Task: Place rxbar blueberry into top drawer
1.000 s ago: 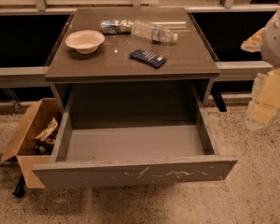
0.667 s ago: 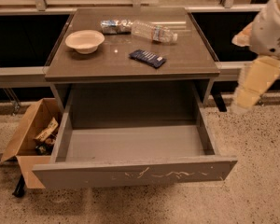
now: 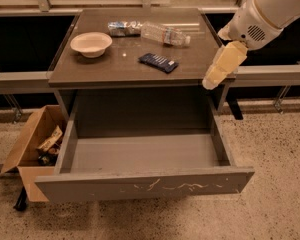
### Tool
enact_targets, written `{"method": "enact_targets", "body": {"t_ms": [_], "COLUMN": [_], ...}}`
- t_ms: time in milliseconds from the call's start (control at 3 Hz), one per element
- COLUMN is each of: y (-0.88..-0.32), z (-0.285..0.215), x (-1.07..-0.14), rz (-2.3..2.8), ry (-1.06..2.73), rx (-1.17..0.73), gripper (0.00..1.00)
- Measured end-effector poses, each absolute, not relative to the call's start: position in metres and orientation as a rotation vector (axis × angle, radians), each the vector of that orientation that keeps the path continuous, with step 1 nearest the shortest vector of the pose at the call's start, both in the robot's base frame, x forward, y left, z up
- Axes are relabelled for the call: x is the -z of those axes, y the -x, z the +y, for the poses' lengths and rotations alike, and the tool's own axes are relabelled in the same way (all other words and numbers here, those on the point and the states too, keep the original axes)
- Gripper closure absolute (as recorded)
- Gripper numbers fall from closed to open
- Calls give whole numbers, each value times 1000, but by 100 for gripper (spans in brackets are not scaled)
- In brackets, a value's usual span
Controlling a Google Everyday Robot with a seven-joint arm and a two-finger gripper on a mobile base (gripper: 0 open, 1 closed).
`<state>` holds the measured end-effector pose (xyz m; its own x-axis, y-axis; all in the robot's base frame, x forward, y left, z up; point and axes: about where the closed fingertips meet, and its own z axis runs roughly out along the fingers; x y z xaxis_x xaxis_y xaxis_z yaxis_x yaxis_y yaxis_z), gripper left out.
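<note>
rxbar blueberry (image 3: 159, 62) lies flat mid-surface (image 3: 110, 69), nearer the right edge. Probably light, thin, slick wrapper, so pinch across its narrow width. End effector (image 3: 213, 78) hangs just off the right edge; it's spread open. Top drawer (image 3: 145, 186) is pulled open.

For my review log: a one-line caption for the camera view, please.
Gripper hovers beside the cabinet; rxbar blueberry lies on its top, top drawer open and empty.

We saw the rxbar blueberry (image 3: 158, 62), a flat navy wrapper with pale lettering, lying askew on the brown cabinet top (image 3: 90, 69), the scratched grey top drawer (image 3: 90, 189) standing open below, and the gripper (image 3: 213, 78) beside the cabinet's right edge.
</note>
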<state>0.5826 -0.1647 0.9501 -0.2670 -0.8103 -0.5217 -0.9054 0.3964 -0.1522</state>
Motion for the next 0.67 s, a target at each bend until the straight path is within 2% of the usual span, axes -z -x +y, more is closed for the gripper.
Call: {"method": "enact_targets", "body": {"t_ms": [333, 667], "y": [-583, -609], "z": [-165, -165], "x": [-950, -932], "rz": [2132, 2123], "ry": [1462, 1361], "rx": [-238, -277], "gripper": [0, 0]}}
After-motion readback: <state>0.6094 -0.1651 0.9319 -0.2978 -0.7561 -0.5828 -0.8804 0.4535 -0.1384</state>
